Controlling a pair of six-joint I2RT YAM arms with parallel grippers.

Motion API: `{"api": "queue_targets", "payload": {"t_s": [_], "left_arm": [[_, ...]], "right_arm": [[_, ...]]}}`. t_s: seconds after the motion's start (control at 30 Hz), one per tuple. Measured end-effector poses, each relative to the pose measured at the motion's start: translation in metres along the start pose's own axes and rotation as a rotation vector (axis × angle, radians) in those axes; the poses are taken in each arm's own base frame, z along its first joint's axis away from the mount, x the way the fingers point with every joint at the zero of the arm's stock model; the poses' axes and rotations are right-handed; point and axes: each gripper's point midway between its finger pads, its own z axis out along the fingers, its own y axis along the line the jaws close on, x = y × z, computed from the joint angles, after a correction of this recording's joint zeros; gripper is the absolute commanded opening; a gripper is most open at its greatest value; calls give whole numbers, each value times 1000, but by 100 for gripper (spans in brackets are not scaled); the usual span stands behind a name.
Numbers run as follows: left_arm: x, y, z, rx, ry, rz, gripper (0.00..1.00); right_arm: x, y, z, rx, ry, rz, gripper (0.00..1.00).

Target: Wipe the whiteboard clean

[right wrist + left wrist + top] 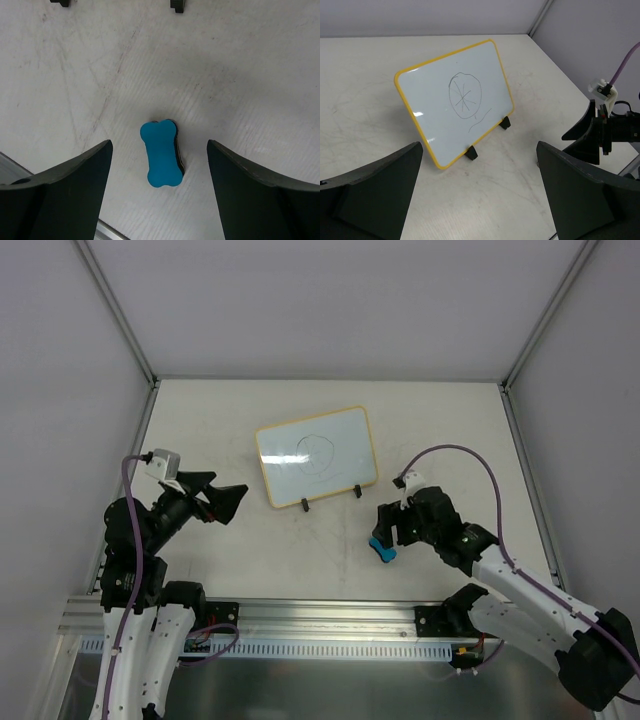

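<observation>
Left wrist shows rounded yellow-framed whiteboard (pixel 435 112), circular scribble (pixel 465 95)

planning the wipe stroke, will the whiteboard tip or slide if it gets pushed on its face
Likely tips backward: the whiteboard stands tilted on just two small clip feet. Probably slides too, since the table looks smooth and nothing braces it. It looks thin and rigid, so probably light.

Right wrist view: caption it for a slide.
Open right gripper straddles a blue eraser lying on the table, fingers clear of it on both sides.
</observation>
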Motion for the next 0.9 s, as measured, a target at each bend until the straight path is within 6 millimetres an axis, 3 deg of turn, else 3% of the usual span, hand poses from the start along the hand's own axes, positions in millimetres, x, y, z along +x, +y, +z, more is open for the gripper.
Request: {"api": "queue_targets", "payload": {"t_s": [0.3,0.53,0.63,0.77,0.9], "left_arm": [[-9,-1,6,-7,7,-75,99],[9,27,56,-41,139,-273,99],[11,33,65,-48,127,-313,99],[0,33,75,-5,34,-326,99],[2,40,90,15,1,-363,99]], "right_arm": [[38,13,19,-6,167,-35,74],[40,10,22,29,168,-53,72],[41,5,23,56,171,-56,72],[53,-1,30,92,239,-60,64],[59,-2,36,112,303,-65,58]]}}
